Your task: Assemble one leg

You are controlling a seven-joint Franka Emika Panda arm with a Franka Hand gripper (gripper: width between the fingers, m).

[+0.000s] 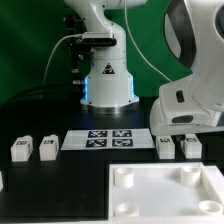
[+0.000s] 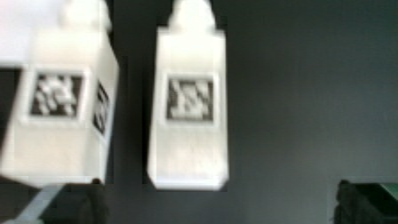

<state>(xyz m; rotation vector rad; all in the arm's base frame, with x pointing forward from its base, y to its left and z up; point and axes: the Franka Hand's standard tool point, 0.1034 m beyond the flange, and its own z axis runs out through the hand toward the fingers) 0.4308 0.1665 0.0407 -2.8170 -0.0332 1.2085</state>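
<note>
Seen from my remote desk, the arm's hand [image 2: 222, 205] hangs wide open and empty above the black table [image 2: 294, 100], its dark fingertips [image 2: 68, 205] well apart. One small white plastic leg block [image 2: 191, 105] bearing a black-and-white marker tag lies in line with the gap between them, with a second leg [image 2: 63, 100] just beside it. The pair sits at the exterior view's right, beside the flat white marker board [image 1: 95, 138] and near the large white square plate [image 1: 170, 195].

The arm [image 1: 196, 60] bends down, its hand [image 2: 217, 204] low with fingers [image 2: 374, 200] spread apart
</note>
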